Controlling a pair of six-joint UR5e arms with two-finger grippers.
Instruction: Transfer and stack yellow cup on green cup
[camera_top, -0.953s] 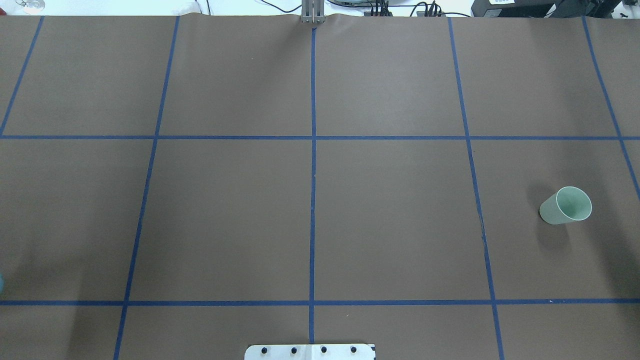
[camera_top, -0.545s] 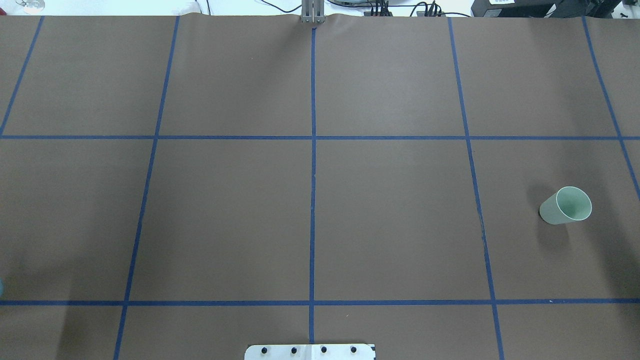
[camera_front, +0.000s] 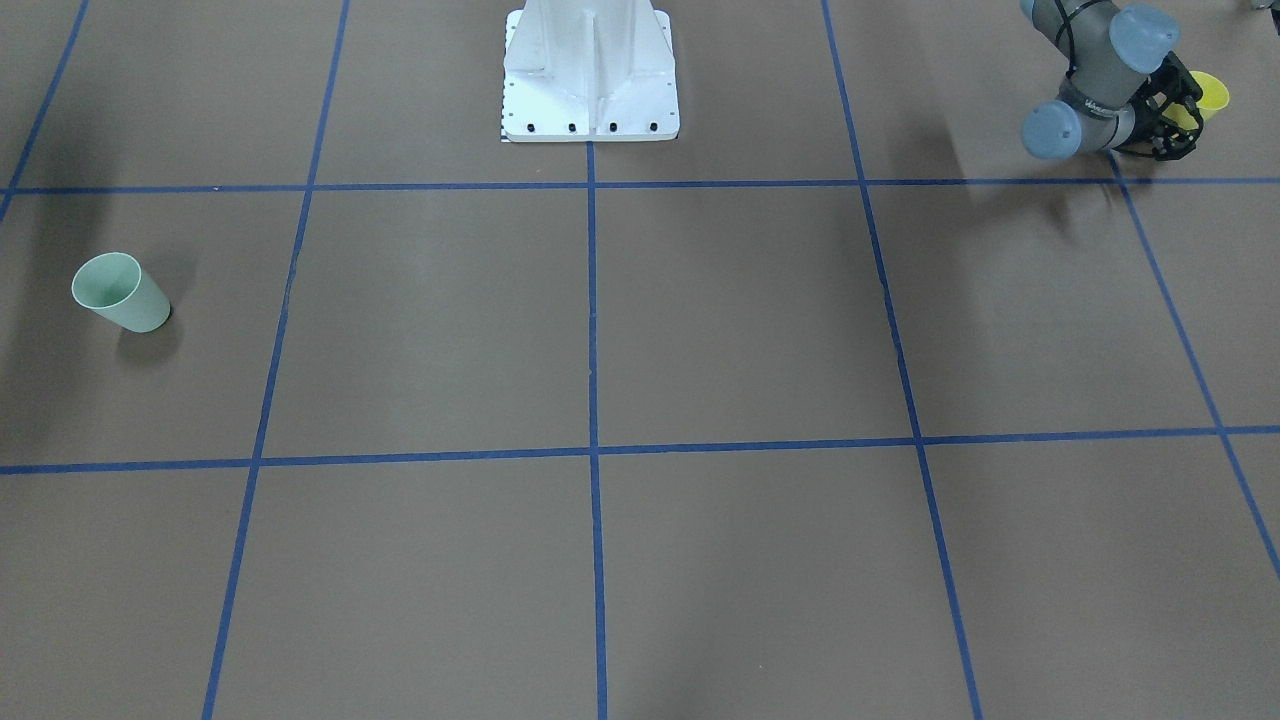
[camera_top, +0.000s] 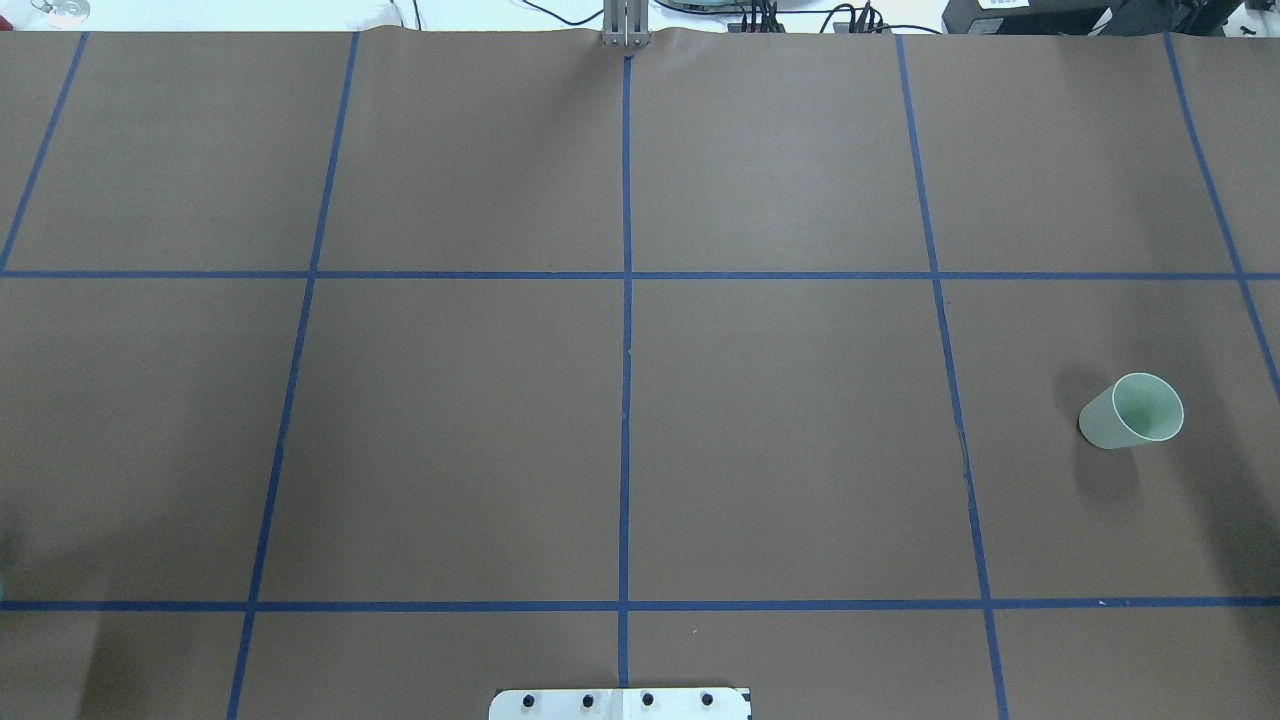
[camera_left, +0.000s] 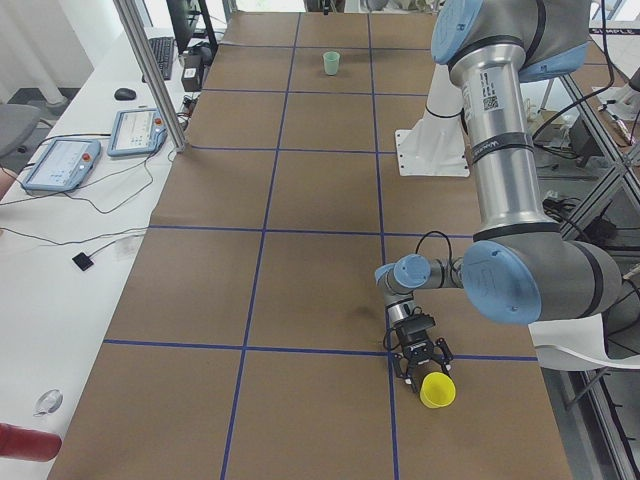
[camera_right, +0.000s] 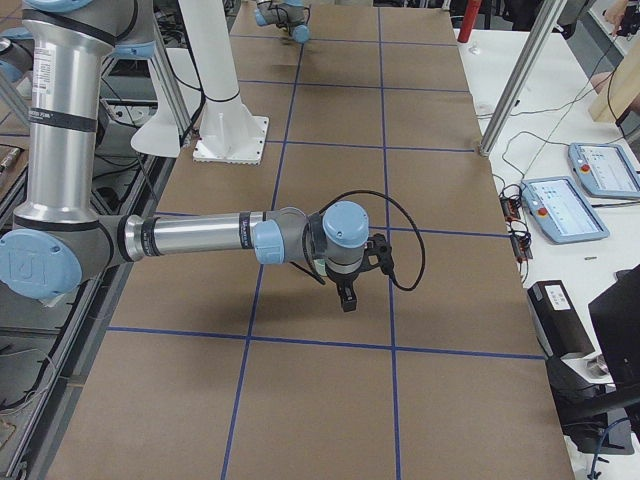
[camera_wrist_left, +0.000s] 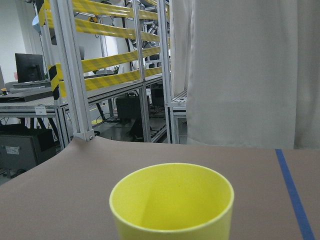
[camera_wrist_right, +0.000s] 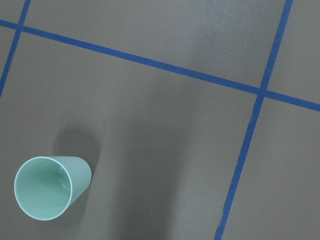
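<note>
My left gripper sits at the yellow cup, whether its jaws have clamped I cannot tell; next probably means securing it, then carrying it across to the green cup

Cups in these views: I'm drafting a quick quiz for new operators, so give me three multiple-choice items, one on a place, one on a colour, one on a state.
1. In the overhead view, the green cup stands:
A) at the centre
B) on the robot's right side
C) at the far left corner

2. The cup at the bottom of the left wrist view is:
A) red
B) white
C) yellow

3. The green cup is:
A) upright, mouth up
B) lying on its side
C) upside down

Answers:
1 B: it sits near the overhead view's right edge.
2 C: the yellow cup shows bright yellow, close to that camera.
3 A: the right wrist view looks down into its open rim, and nothing is inside.
</note>
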